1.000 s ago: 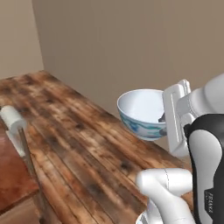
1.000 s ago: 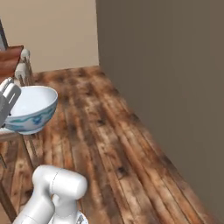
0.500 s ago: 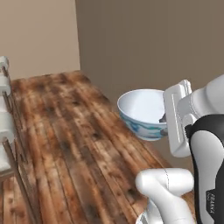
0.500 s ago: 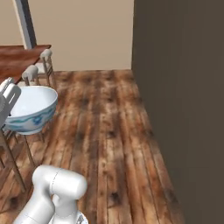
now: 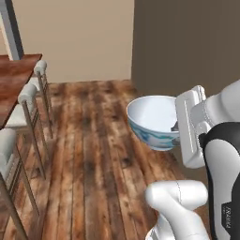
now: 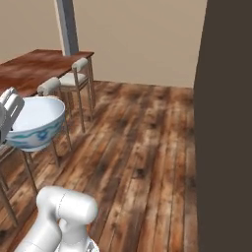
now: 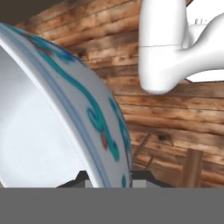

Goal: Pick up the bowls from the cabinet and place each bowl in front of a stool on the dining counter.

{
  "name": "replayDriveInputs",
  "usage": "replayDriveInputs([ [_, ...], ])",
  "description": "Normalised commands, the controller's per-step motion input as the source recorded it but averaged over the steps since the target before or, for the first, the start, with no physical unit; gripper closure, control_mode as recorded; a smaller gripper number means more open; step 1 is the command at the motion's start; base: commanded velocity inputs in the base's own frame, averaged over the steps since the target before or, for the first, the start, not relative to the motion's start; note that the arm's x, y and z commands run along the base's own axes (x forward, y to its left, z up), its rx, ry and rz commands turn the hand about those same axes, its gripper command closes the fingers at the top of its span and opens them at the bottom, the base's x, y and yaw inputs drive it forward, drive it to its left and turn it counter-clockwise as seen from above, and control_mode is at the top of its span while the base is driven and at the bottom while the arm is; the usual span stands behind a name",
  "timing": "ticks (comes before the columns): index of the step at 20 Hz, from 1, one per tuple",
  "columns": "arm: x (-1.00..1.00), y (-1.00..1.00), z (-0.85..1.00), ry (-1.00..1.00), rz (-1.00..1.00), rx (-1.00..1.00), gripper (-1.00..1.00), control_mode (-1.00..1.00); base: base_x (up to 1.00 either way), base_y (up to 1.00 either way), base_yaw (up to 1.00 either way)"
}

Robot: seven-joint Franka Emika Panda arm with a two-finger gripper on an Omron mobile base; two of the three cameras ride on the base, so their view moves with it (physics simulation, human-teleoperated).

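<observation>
Left of my bowl, the dining counter (image 5: 14, 77) runs along with three stools (image 5: 35, 91) lined up beside it over the plank floor (image 5: 93, 154). My gripper (image 7: 107, 177) is pinched tight on the rim of the white bowl with blue floral pattern (image 5: 152, 119), carrying it upright in the air above the floor, well apart from the counter. Right of the bowl rises a dark brown wall (image 6: 226, 123).
</observation>
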Motion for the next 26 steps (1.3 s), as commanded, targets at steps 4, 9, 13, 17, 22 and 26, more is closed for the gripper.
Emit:
replayDriveInputs([
  [4,0.0,0.0,0.0,0.0,0.0,0.0,1.0,1.0,1.0,-0.42,0.55],
  [9,0.0,0.0,0.0,0.0,0.0,0.0,1.0,1.0,1.0,-0.4,0.56],
  [13,0.0,0.0,0.0,0.0,0.0,0.0,1.0,1.0,1.0,-0.58,0.52],
  [17,0.0,0.0,0.0,0.0,0.0,0.0,1.0,1.0,1.0,-0.56,0.52],
  [22,0.0,0.0,0.0,0.0,0.0,0.0,1.0,1.0,1.0,-0.52,0.55],
  [26,0.0,0.0,0.0,0.0,0.0,0.0,1.0,1.0,1.0,-0.57,0.56],
])
